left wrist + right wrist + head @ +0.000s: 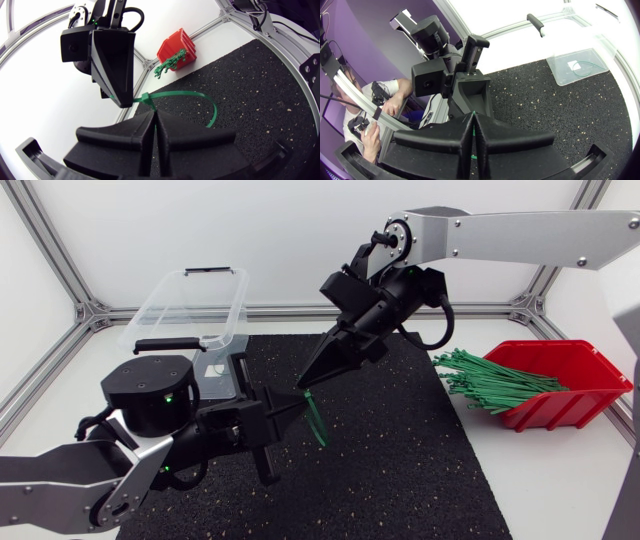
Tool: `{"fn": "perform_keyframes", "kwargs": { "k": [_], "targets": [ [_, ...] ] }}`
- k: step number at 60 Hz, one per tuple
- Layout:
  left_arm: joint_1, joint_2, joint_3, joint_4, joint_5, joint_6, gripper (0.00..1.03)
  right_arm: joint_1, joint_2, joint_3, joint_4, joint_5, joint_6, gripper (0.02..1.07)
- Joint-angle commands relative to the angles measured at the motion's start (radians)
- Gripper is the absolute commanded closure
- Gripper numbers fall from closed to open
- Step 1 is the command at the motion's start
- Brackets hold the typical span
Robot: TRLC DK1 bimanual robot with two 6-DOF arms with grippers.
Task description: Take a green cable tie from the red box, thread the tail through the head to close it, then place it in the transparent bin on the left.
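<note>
Over the black mat [400, 470], a green cable tie [317, 423] hangs bent into a loop between my two grippers. My left gripper [293, 406] is shut, and the tie's head [145, 98] sits right at its tip [155, 114]. The band [200, 95] curves out to one side and back behind a finger. My right gripper [303, 383] comes down from above, shut on the tie beside the head [126, 102]. A green sliver shows between its fingers [473, 119]. The red box [575, 375] holds more green ties [490, 380]. The transparent bin [190, 305] stands at the back left.
One closed green tie [582, 67] lies in the transparent bin [560, 75]. Loose ties spill over the red box's front lip towards the mat. The aluminium frame rail [500, 308] runs along the table's back edge.
</note>
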Motion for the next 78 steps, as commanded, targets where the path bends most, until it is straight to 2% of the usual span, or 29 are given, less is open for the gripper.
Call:
{"fn": "perform_keyframes", "kwargs": {
  "k": [1,33,48,52,56,64,68,71,78],
  "targets": [
    [-0.039,-0.014,-0.032,0.008,-0.004,0.037,1.0,0.005,0.028,0.037,0.002,-0.007,0.024,1.02],
    [-0.081,-0.025,-0.059,0.016,-0.03,0.048,1.0,-0.005,0.092,0.155,0.026,-0.005,0.123,1.02],
    [-0.073,-0.018,-0.052,0.016,-0.03,0.043,1.0,-0.002,0.077,0.13,0.046,-0.007,0.136,1.02],
    [-0.05,-0.016,-0.04,0.014,-0.03,0.035,1.0,0.006,0.051,0.09,0.054,-0.005,0.13,1.01],
    [-0.023,-0.018,-0.026,0.013,-0.029,0.028,1.0,0.009,0.025,0.052,0.054,0.001,0.126,0.85],
    [0.022,-0.027,0.008,-0.033,-0.007,0.011,1.0,-0.009,0.0,0.011,0.049,0.018,0.12,0.61],
    [0.048,-0.028,0.03,-0.055,0.014,-0.008,1.0,-0.025,-0.008,0.006,0.034,0.021,0.118,0.45],
    [0.068,-0.033,0.051,-0.09,0.031,-0.014,1.0,-0.037,-0.031,-0.006,0.028,0.022,0.113,0.28],
    [0.115,-0.048,0.097,-0.156,0.06,-0.023,1.0,-0.06,-0.075,-0.037,0.025,0.053,0.093,0.14]
  ]
}}
